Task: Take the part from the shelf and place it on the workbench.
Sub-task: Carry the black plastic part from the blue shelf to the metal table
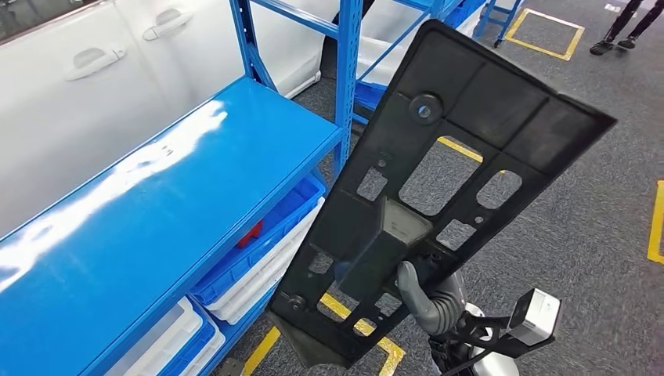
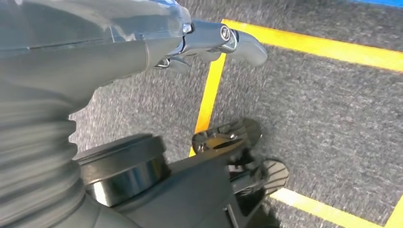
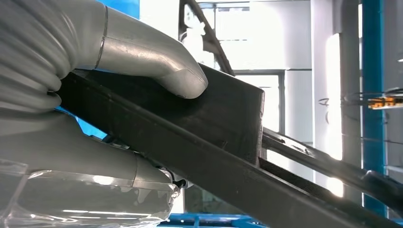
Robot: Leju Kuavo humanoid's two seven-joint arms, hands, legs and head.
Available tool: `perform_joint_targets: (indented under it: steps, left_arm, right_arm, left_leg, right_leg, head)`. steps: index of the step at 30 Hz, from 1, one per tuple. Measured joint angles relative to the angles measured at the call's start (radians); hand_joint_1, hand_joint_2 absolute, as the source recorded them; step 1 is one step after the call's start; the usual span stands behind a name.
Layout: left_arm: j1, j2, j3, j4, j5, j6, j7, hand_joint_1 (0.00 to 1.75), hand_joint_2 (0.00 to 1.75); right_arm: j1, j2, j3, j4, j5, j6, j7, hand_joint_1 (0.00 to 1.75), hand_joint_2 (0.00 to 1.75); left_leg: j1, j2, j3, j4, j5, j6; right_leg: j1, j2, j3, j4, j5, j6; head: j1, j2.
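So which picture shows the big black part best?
The head view: the whole black part shows, cut-outs and all, held up by the right hand. The right wrist view catches just its edge, close up. The left wrist view shows floor.

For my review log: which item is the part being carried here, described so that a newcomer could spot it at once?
Start at the long blue shelf top on the left of the head view. Just right of it, over the grey carpet, the right hand holds up a large flat black plastic panel. Unlike the blue and white bins below the shelf, it is black, tilted, and pierced by several rectangular cutouts.

Head view looks down; wrist views close-up.
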Motion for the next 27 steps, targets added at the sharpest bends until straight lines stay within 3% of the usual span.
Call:
perform_joint_targets:
  steps: [1,3,5,6,7,9,11,12,14,16,18,20,21,23,25,27]
  left_arm:
    - [-0.001,-0.001,0.000,0.000,0.000,-0.002,0.000,0.00,1.75]
    - [0.000,-0.002,0.000,0.000,0.002,-0.003,0.000,0.00,1.75]
    - [0.003,-0.003,0.000,0.000,0.005,-0.003,0.000,0.00,1.75]
    - [0.004,-0.003,0.000,0.000,0.007,-0.002,-0.001,0.00,1.75]
    - [0.003,-0.003,0.000,0.000,0.008,-0.002,-0.002,0.00,1.75]
    - [0.001,-0.005,0.000,0.000,0.010,-0.002,-0.003,0.00,1.75]
    - [-0.001,-0.006,0.000,0.000,0.010,-0.002,-0.004,0.00,1.75]
    - [-0.001,-0.006,0.000,0.000,0.010,-0.002,-0.004,0.00,1.75]
    - [-0.003,-0.008,0.000,0.000,0.013,-0.002,-0.004,0.00,1.75]
    - [-0.005,-0.009,0.001,0.000,0.017,-0.001,-0.005,0.00,1.75]
    - [-0.002,-0.009,0.001,0.000,0.022,-0.001,-0.008,0.00,1.75]
    - [0.006,-0.009,0.002,0.000,0.028,0.000,-0.010,0.00,1.75]
    - [0.009,-0.009,0.003,0.000,0.030,0.001,-0.012,0.00,1.75]
    - [0.010,-0.009,0.006,0.000,0.034,0.001,-0.015,0.00,1.75]
    - [0.010,-0.009,0.008,0.000,0.038,0.002,-0.017,0.00,1.75]
    - [0.012,-0.009,0.009,0.000,0.039,0.002,-0.018,0.00,1.75]
  right_arm:
    - [-0.002,0.000,0.000,-0.001,0.001,0.001,0.001,1.75,1.75]
    - [-0.009,0.000,0.000,-0.002,0.002,0.004,0.005,1.75,1.75]
    - [-0.015,0.000,0.000,0.000,0.002,0.008,0.012,1.75,1.75]
    - [-0.018,0.000,0.000,0.002,0.002,0.009,0.015,1.75,1.75]
    - [-0.022,0.000,0.000,0.004,0.001,0.010,0.017,1.75,1.75]
    - [-0.030,0.000,0.000,0.005,0.001,0.010,0.018,1.75,1.75]
    - [-0.036,0.002,0.000,0.006,0.001,0.012,0.018,1.75,1.75]
    - [-0.037,0.002,0.000,0.007,0.000,0.013,0.018,1.75,1.75]
    - [-0.037,0.003,0.000,0.008,0.000,0.016,0.018,1.75,1.75]
    - [-0.037,0.004,0.000,0.010,0.000,0.022,0.017,1.75,1.75]
    - [-0.038,0.005,0.000,0.015,0.000,0.028,0.016,1.75,1.75]
    - [-0.038,0.006,0.001,0.023,0.001,0.033,0.016,1.75,1.75]
    - [-0.039,0.006,0.001,0.027,0.000,0.036,0.016,1.75,1.75]
    - [-0.043,0.007,0.001,0.035,-0.001,0.044,0.016,1.75,1.75]
    - [-0.054,0.008,0.002,0.043,-0.006,0.051,0.017,1.75,1.75]
    - [-0.067,0.009,0.002,0.050,-0.014,0.057,0.021,1.75,1.75]
  left_leg:
    - [0.001,0.013,0.001,-0.005,0.003,0.006]
    - [-0.002,0.040,0.002,-0.007,0.003,0.013]
    - [-0.005,0.069,0.001,-0.007,0.001,0.014]
    - [-0.006,0.082,0.001,-0.007,0.000,0.014]
    - [-0.007,0.094,0.003,-0.007,-0.002,0.013]
    - [-0.010,0.115,0.008,-0.006,-0.006,0.008]
    - [-0.015,0.131,0.012,-0.006,-0.011,0.000]
    - [-0.017,0.139,0.014,-0.006,-0.013,-0.005]
    - [-0.017,0.150,0.017,-0.006,-0.018,-0.016]
    - [-0.013,0.116,0.007,0.028,-0.045,-0.026]
    - [-0.009,0.064,-0.042,0.140,-0.107,-0.032]
    - [-0.008,0.047,-0.103,0.262,-0.151,-0.035]
    - [-0.008,0.045,-0.116,0.281,-0.146,-0.035]
    - [-0.006,0.035,-0.087,0.204,-0.081,-0.033]
    - [-0.001,-0.013,-0.033,0.071,-0.018,-0.028]
    - [0.000,-0.047,-0.008,0.012,-0.004,-0.023]
  right_leg:
    - [0.002,-0.031,-0.017,0.033,-0.020,0.003]
    - [0.001,-0.091,-0.077,0.156,-0.082,0.009]
    - [-0.002,-0.104,-0.130,0.264,-0.117,0.014]
    - [-0.003,-0.107,-0.131,0.268,-0.108,0.015]
    - [-0.003,-0.112,-0.111,0.232,-0.083,0.014]
    - [0.003,-0.146,-0.032,0.086,-0.023,0.005]
    - [0.012,-0.173,0.016,-0.008,0.003,-0.010]
    - [0.016,-0.173,0.019,-0.017,0.000,-0.016]
    - [0.014,-0.149,0.017,-0.020,0.004,-0.026]
    - [0.007,-0.127,0.020,-0.028,0.009,-0.037]
    - [0.004,-0.105,0.021,-0.031,0.012,-0.044]
    - [0.004,-0.077,0.020,-0.029,0.012,-0.047]
    - [0.004,-0.063,0.020,-0.028,0.012,-0.047]
    - [0.004,-0.033,0.020,-0.023,0.010,-0.044]
    - [0.004,-0.007,0.018,-0.016,0.008,-0.038]
    - [0.001,0.017,0.009,-0.012,0.010,-0.026]
  head:
    - [0.000,0.000]
    - [0.000,0.000]
    - [0.000,0.000]
    - [0.000,0.000]
    - [0.000,0.000]
    - [0.000,0.000]
    - [0.000,0.000]
    - [0.000,0.000]
    - [0.000,0.000]
    - [0.000,0.000]
    - [0.000,0.000]
    - [0.000,0.000]
    - [0.000,0.000]
    - [0.000,0.000]
    - [0.000,0.000]
    - [0.000,0.000]
